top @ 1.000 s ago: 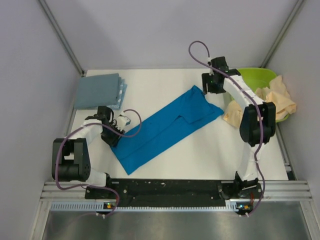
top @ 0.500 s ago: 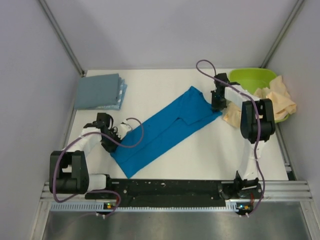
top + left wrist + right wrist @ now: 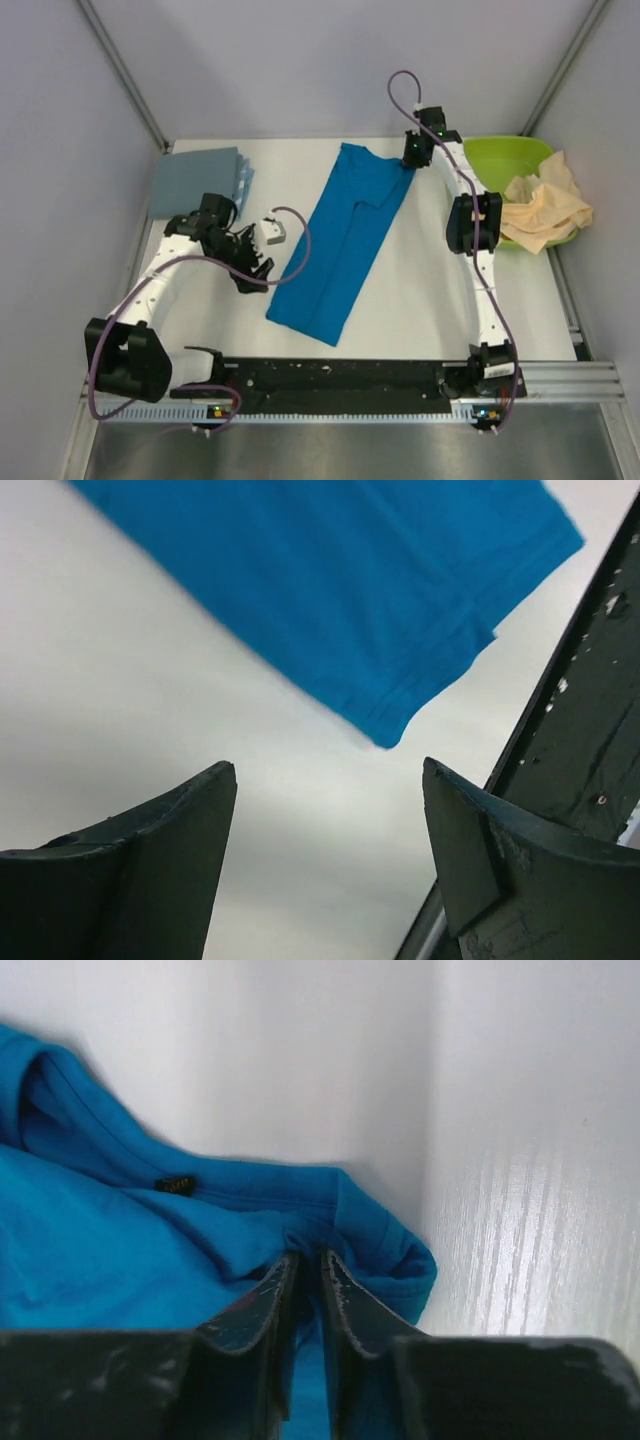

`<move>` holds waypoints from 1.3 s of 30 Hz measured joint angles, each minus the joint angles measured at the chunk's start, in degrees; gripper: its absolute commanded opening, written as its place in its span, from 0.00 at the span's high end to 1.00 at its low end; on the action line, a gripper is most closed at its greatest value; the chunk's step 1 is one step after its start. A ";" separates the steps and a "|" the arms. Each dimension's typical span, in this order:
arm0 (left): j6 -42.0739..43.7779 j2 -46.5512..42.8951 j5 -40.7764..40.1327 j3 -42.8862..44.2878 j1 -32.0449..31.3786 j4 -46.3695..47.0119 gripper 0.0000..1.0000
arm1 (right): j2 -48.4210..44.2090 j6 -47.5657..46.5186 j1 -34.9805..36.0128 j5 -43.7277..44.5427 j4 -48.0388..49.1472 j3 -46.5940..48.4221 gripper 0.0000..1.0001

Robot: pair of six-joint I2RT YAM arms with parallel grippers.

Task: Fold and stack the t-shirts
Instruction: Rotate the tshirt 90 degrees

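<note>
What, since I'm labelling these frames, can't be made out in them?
1. Top view: the grey stack is too small to count its shirts.
2. Top view: the cream shirt hides part of the tub.
3. Right wrist view: the right fingers hide how much blue shirt they pinch; its label is too small to read.
4. Left wrist view: the blue shirt is blurred and cut off by the top edge.

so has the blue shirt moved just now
Yes. The blue t-shirt pivoted: its collar end swung away from the green tub toward the far edge, pinched in the right gripper.
</note>
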 measured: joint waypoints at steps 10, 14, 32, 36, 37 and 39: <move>4.11 5.55 -3.21 -6.51 -14.12 10.69 0.23 | -3.02 -0.90 -0.55 -4.63 10.25 -6.01 0.01; 12.28 4.98 -5.35 -8.98 -14.86 10.71 0.22 | -10.75 -6.01 -0.59 -7.61 10.27 -12.24 0.01; 20.00 10.64 -8.55 -14.53 -25.38 14.80 0.75 | -77.05 -31.65 19.43 -34.34 42.18 -88.11 0.01; 16.83 10.38 -4.74 -13.27 -40.70 11.13 0.57 | -82.93 -42.58 23.63 -36.74 33.83 -94.47 0.01; 16.55 8.90 -3.80 -13.84 -42.27 9.68 0.51 | -86.33 -45.31 24.46 -36.39 31.10 -96.85 0.02; 15.93 4.04 -4.22 -16.11 -42.80 7.04 0.46 | -90.38 -48.92 27.78 -35.34 27.17 -98.68 0.02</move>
